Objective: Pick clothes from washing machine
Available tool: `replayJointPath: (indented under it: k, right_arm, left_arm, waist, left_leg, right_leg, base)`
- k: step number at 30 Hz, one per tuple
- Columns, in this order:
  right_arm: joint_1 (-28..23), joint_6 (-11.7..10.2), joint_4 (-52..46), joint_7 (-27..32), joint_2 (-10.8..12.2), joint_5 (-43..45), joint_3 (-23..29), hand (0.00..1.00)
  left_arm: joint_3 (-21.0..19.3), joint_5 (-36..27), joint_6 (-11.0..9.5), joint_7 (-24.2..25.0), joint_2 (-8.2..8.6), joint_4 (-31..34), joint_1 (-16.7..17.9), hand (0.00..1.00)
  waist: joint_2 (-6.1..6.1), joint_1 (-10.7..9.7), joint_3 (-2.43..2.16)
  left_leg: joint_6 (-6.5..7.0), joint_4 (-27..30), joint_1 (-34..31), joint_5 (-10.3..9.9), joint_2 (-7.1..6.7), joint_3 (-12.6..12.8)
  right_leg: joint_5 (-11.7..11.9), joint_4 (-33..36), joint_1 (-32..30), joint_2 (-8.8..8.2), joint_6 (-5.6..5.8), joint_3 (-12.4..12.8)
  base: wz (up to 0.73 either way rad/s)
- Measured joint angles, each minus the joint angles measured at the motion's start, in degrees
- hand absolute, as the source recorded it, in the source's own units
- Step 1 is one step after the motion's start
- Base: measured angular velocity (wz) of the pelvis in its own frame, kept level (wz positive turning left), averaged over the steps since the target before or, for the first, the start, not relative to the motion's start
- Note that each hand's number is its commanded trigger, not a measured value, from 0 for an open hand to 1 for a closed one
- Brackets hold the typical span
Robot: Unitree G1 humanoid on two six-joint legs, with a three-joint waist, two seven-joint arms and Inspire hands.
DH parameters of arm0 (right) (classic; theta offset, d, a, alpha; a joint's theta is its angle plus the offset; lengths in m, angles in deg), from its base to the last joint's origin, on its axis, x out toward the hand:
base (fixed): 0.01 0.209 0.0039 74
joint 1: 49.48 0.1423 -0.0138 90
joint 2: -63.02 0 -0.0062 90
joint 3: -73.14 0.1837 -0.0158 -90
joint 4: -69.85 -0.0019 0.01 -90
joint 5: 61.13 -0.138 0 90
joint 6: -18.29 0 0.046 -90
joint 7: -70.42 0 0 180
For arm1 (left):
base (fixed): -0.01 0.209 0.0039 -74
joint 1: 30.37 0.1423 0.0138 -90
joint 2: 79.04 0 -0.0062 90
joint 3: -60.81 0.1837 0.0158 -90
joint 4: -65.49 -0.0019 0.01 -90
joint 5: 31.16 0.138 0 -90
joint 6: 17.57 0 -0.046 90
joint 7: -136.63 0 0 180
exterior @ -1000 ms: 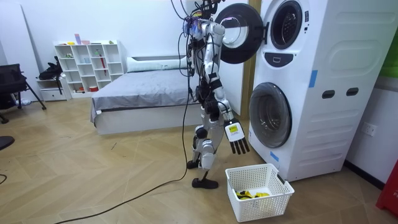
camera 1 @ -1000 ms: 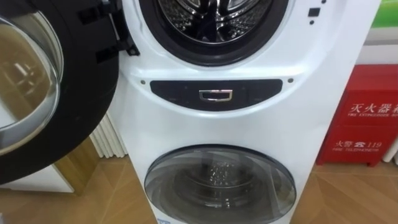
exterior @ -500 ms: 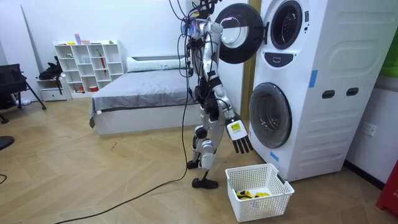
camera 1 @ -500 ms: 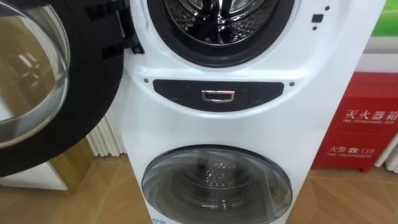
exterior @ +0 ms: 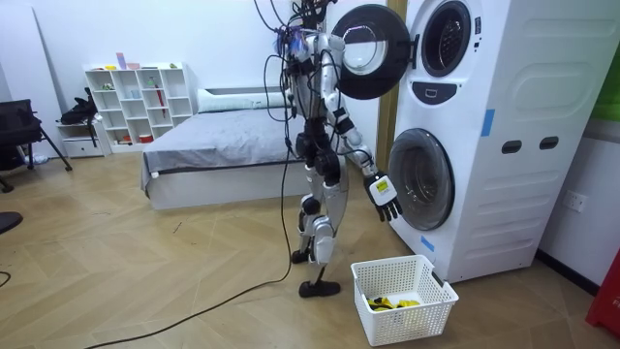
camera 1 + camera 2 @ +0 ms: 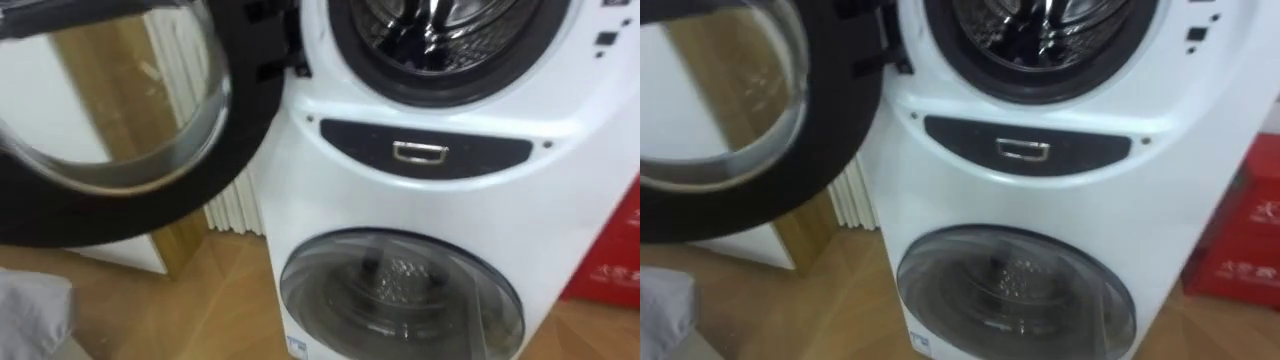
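Yellow-and-black clothes (image 5: 392, 302), small crumpled heap, lie in the white laundry basket (image 5: 441, 291) on the floor before the stacked washing machine (image 6: 420, 215), upper door (image 6: 120, 120) swung open, steel drum (image 6: 440, 20) exposed; right hand (image 5: 385, 197) slack-fingered, holding nothing, near the lower door (image 6: 400, 300).

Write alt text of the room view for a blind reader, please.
A humanoid robot stands facing a stacked washing machine whose upper door is open and lower door shut. Its right hand hangs open before the lower door; a white basket sits by its feet.
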Motion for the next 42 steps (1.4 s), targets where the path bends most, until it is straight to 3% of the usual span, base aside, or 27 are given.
replayJointPath:
  k: [3,5,8,12,14,16,20,25,27,28,30,32,35,37,39,40,41,42]
  right_arm:
    - [0.1,0.3,0.6,-0.7,0.1,0.0,-1.8,0.00]
    - [0.0,0.7,1.1,-1.1,0.3,-0.2,-2.4,0.00]
    - [-0.1,0.9,1.3,-1.1,0.5,-0.4,-3.3,0.00]
    - [0.0,1.1,2.4,-1.2,0.7,-2.5,-4.9,0.00]
    - [-0.3,2.3,2.4,-2.1,1.4,-2.7,-5.9,0.00]
    - [-0.2,2.9,2.3,-2.3,1.7,-3.1,-6.4,0.00]
    - [0.4,3.6,2.2,-1.6,1.5,-4.0,-8.3,0.00]
    - [2.8,5.5,2.0,-1.0,1.3,-6.4,-12.3,0.00]
    - [2.8,6.0,1.7,-1.0,1.2,-7.3,-13.1,0.00]
    - [2.7,6.8,1.1,-1.0,0.7,-7.7,-14.5,0.00]
    - [2.9,7.9,0.0,-0.6,0.1,-8.4,-16.5,0.00]
    - [4.4,7.9,-0.3,0.0,-0.1,-8.5,-18.4,0.00]
    - [6.2,8.0,-0.3,0.3,-0.1,-9.4,-20.5,0.00]
    - [7.0,8.3,-0.7,0.7,0.0,-9.7,-21.5,0.00]
    - [7.3,9.1,-2.0,0.8,0.9,-9.6,-21.5,0.00]
    - [7.6,9.2,-2.2,0.8,1.5,-9.6,-21.5,0.00]
    - [8.0,9.2,-2.1,0.9,2.2,-9.7,-21.5,0.00]
    - [8.0,9.2,-2.2,0.9,2.4,-9.8,-21.5,0.00]
  left_arm:
    - [0.0,4.0,0.2,0.0,2.13,8.5,3.4,0.00]
    - [0.0,7.1,0.5,0.0,4.63,15.8,6.4,0.00]
    - [0.0,7.4,2.0,0.4,5.83,21.8,7.9,0.00]
    - [-0.1,4.6,2.1,1.7,6.11,25.4,8.6,0.00]
    - [-0.1,3.6,2.1,3.4,6.32,26.4,8.6,0.00]
    - [-0.2,3.5,2.1,5.1,6.77,26.9,8.6,0.00]
    - [-0.2,1.5,2.1,10.4,9.23,27.6,8.6,0.00]
    - [0.0,-0.5,2.1,15.3,9.47,29.3,10.3,0.00]
    - [0.2,-2.4,2.1,17.4,9.83,31.1,12.5,0.00]
    - [0.5,-4.3,1.8,19.0,10.38,32.0,13.3,0.00]
    - [2.7,-6.8,0.7,21.1,12.28,32.0,13.6,0.00]
    - [8.3,-7.4,-0.2,23.8,15.04,32.0,14.0,0.00]
    - [17.1,-7.4,-0.6,29.1,16.50,31.4,15.4,0.00]
    - [21.9,-8.0,-0.6,32.3,16.48,30.0,17.6,0.00]
    - [26.2,-8.4,-0.1,35.2,17.26,28.3,19.2,0.00]
    - [28.4,-8.4,0.5,36.9,18.19,27.7,19.4,0.00]
    - [30.2,-8.4,0.8,38.6,18.36,27.6,19.5,0.00]
    - [31.0,-8.4,0.9,39.5,18.40,27.6,19.5,0.00]
  waist:
    - [0.00,-0.4,0.01]
    - [0.01,-0.6,0.01]
    - [0.03,-0.7,0.01]
    - [0.06,-0.6,-0.02]
    - [0.11,-0.6,-0.06]
    - [0.28,-0.1,-0.19]
    - [1.17,-0.1,-0.72]
    - [1.98,-0.3,-0.95]
    - [2.08,-0.5,-1.01]
    - [2.09,-0.7,-1.00]
    - [2.08,-0.9,-1.00]
    - [2.03,-1.7,-0.99]
    - [2.02,-3.1,-0.75]
    - [2.21,-4.2,-0.78]
    - [1.81,-5.3,-0.74]
    - [1.07,-5.9,-0.70]
    - [0.06,-6.7,-0.41]
    - [-0.44,-7.0,-0.40]
  left_leg:
    - [0.80,0.1,-0.5,0.5,-0.58,-0.2]
    - [1.64,0.1,-0.6,0.7,-1.27,-0.2]
    - [2.13,0.2,-1.2,0.9,-1.75,0.0]
    - [2.91,0.9,-2.4,1.2,-2.20,0.7]
    - [3.22,1.5,-3.1,1.2,-2.29,1.0]
    - [3.36,1.8,-3.7,1.2,-2.28,1.5]
    - [3.57,1.8,-3.8,1.6,-2.16,4.5]
    - [3.82,1.7,-3.6,2.2,-2.26,5.7]
    - [4.06,1.5,-3.4,2.1,-1.98,7.1]
    - [3.95,1.4,-3.4,2.1,-1.22,9.7]
    - [3.68,0.7,-3.1,2.6,-0.85,12.2]
    - [3.36,-0.2,-2.6,3.6,-0.18,14.8]
    - [2.28,-1.5,-1.8,4.3,0.99,18.3]
    - [1.21,-3.1,-1.2,4.9,0.99,19.5]
    - [0.38,-3.8,-1.1,5.5,1.03,19.6]
    - [0.30,-3.9,-1.1,5.5,1.17,19.7]
    - [0.25,-4.1,-0.7,5.6,1.41,19.8]
    - [0.23,-4.1,-0.4,5.6,1.56,19.9]
  right_leg:
    - [1.2,-0.1,-0.3,-0.52,0.37,0.8]
    - [1.8,0.1,-0.3,-1.18,0.38,0.8]
    - [2.9,0.1,-0.8,-1.63,0.59,1.1]
    - [3.7,0.1,-1.5,-2.02,0.92,0.5]
    - [4.0,0.2,-1.9,-1.97,0.89,0.4]
    - [4.1,0.2,-2.4,-2.00,0.96,0.3]
    - [4.0,0.2,-2.4,-3.16,1.50,-1.1]
    - [4.3,0.3,-2.1,-3.63,2.00,-0.9]
    - [4.2,0.4,-2.0,-3.97,2.20,-1.0]
    - [4.0,0.6,-2.0,-4.27,2.51,-1.0]
    - [3.6,1.1,-2.2,-5.03,3.07,-1.3]
    - [3.6,0.8,-2.4,-5.24,3.01,-1.1]
    - [2.8,0.0,-2.8,-5.02,2.54,-0.3]
    - [2.8,0.2,-3.8,-5.00,2.49,1.0]
    - [3.0,0.4,-4.9,-4.71,2.22,2.1]
    - [3.1,0.6,-5.4,-4.55,2.02,2.3]
    - [3.3,0.6,-5.3,-4.30,1.73,2.3]
    - [3.3,0.6,-5.3,-4.08,1.72,2.6]
  base:
    - [0.12]
    - [0.06]
    - [-0.01]
    - [-0.06]
    - [-0.02]
    - [-0.06]
    - [0.10]
    - [-0.02]
    - [0.00]
    - [0.13]
    - [0.15]
    - [0.07]
    - [-0.21]
    - [-0.43]
    - [-0.43]
    - [-0.34]
    - [-0.34]
    - [-0.33]
